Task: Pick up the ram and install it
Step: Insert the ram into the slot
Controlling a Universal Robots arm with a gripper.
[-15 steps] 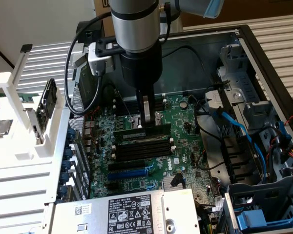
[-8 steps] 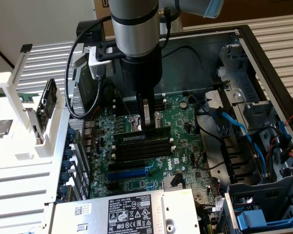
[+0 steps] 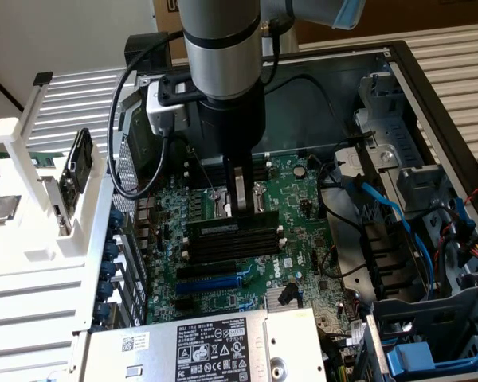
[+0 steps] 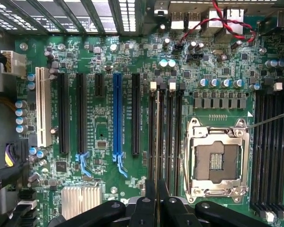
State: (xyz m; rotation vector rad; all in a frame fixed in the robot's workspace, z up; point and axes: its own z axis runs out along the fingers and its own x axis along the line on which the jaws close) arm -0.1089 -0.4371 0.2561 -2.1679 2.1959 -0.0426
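Work takes place inside an open computer case (image 3: 430, 95), where the arm (image 3: 223, 48) reaches straight down onto the green motherboard (image 3: 303, 191). The gripper (image 3: 240, 208) stands over the bank of black memory slots (image 3: 231, 243) in the middle of the board. Its two dark fingers (image 4: 150, 196) are almost together, with only a narrow gap between them, and in this gap they pinch the ram (image 3: 215, 223). The ram stands on its long edge and lies along the slot of the bank that is nearest to the arm. In the wrist view it shows as one thin line running away from the fingertips between the black slots. Whether it is pressed fully down into the slot cannot be told. Just beside this bank, in the wrist view, is the open processor socket (image 4: 217, 161) with its metal frame, and on the bank's other side is the blue expansion slot (image 4: 117, 113) among long black slots. A finned silver heat sink (image 4: 81, 201) is near the end of the blue slot. In the exterior view a grey power supply (image 3: 215, 346) with a black label lies at the lower edge, and blue cables (image 3: 390, 211) run through the case at the exterior view's right.
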